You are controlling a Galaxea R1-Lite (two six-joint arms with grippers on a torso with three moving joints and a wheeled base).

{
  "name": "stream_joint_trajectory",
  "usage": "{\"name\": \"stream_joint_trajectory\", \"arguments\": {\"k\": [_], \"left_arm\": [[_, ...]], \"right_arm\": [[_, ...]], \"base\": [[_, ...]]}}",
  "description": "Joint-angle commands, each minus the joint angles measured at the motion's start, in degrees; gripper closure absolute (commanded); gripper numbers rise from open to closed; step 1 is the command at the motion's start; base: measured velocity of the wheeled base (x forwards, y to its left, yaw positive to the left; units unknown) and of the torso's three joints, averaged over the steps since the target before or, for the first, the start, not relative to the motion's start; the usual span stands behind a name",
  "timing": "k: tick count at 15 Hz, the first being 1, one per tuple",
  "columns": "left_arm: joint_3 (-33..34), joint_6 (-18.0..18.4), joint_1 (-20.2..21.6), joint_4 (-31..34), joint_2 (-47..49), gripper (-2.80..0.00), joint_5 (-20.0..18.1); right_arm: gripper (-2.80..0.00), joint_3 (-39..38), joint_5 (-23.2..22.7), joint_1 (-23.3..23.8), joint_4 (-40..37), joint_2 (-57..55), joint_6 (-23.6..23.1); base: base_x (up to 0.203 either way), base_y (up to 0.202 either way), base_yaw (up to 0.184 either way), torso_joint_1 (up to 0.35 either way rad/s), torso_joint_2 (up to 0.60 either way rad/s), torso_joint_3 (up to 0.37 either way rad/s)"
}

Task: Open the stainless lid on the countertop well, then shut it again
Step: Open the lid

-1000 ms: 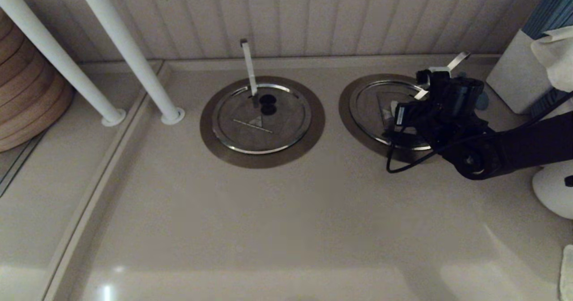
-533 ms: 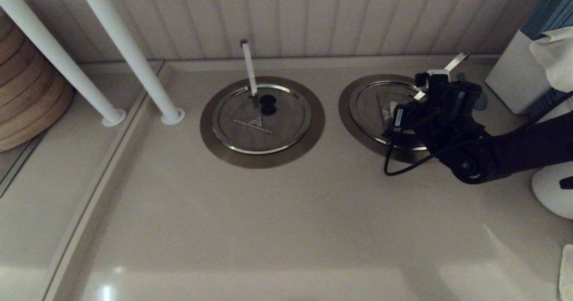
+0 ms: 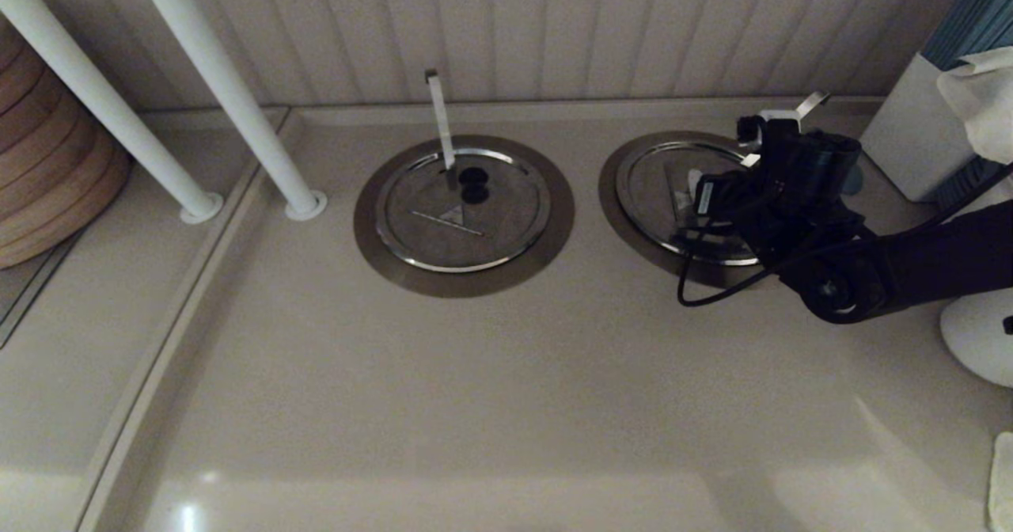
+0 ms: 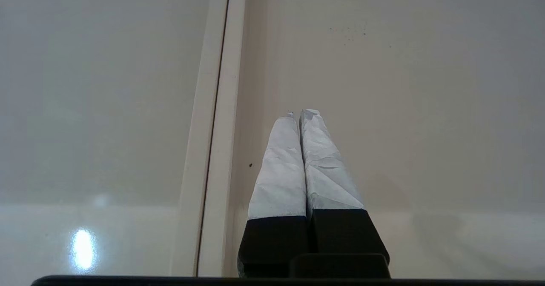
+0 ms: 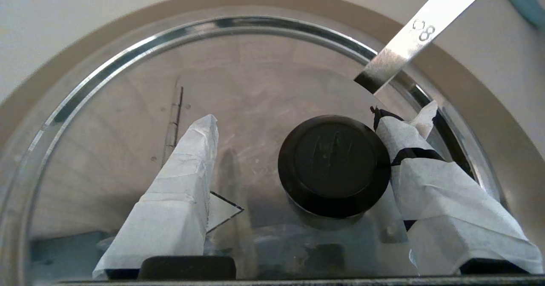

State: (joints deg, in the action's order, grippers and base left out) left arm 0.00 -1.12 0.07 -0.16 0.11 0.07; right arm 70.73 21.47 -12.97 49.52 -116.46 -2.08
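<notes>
The stainless lid (image 3: 655, 191) lies flat in the countertop well, inside its dull collar (image 3: 611, 199) at the right. My right gripper (image 3: 720, 174) hovers over it and hides its centre. In the right wrist view the gripper (image 5: 296, 120) is open and straddles the black knob (image 5: 334, 164). One taped finger (image 5: 421, 179) touches the knob's side; the other finger (image 5: 183, 179) stands well apart, over the triangle emblem (image 5: 223, 209). The diagonal strip (image 5: 419, 35) crosses the lid's rim (image 5: 264, 24). My left gripper (image 4: 301, 115) is shut and empty over bare counter, outside the head view.
The twin lid (image 3: 463, 211) with its near-vertical strip (image 3: 439, 116) sits at centre. Two white poles (image 3: 237, 96) stand at the left beside a wooden stack (image 3: 47, 168). A white box (image 3: 910, 128) and a white round base (image 3: 977, 334) stand at the right.
My right gripper has shifted slightly over the lid, first a little nearer, then back toward the wall. The lid itself has not moved.
</notes>
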Motion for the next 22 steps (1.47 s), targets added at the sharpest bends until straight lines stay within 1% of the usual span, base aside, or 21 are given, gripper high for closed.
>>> {"name": "stream_joint_trajectory", "arguments": {"k": [1, 5, 8, 15, 22], "left_arm": [[0.0, 0.0, 0.0, 0.0, 0.0, 0.00, 0.0], [0.0, 0.0, 0.0, 0.0, 0.0, 0.00, 0.0], [0.0, 0.0, 0.0, 0.0, 0.0, 0.00, 0.0], [0.0, 0.0, 0.0, 0.0, 0.0, 0.00, 0.0], [0.0, 0.0, 0.0, 0.0, 0.0, 0.00, 0.0]], "right_arm": [[-2.80, 0.1, 0.2, 0.0, 0.4, 0.4, 0.0], [-2.80, 0.8, 0.1, -0.1, 0.8, 0.7, -0.1], [-2.80, 2.8, 0.2, -0.5, 0.8, -0.6, -0.1], [-2.80, 4.7, 0.1, -3.3, 0.8, -1.7, -0.1], [-2.80, 5.8, 0.1, -3.9, 0.8, -1.8, -0.1]], "base": [[0.000, 0.000, 0.000, 0.000, 0.00, 0.000], [0.000, 0.000, 0.000, 0.000, 0.00, 0.000], [0.000, 0.000, 0.000, 0.000, 0.00, 0.000], [0.000, 0.000, 0.000, 0.000, 0.00, 0.000], [0.000, 0.000, 0.000, 0.000, 0.00, 0.000]]}}
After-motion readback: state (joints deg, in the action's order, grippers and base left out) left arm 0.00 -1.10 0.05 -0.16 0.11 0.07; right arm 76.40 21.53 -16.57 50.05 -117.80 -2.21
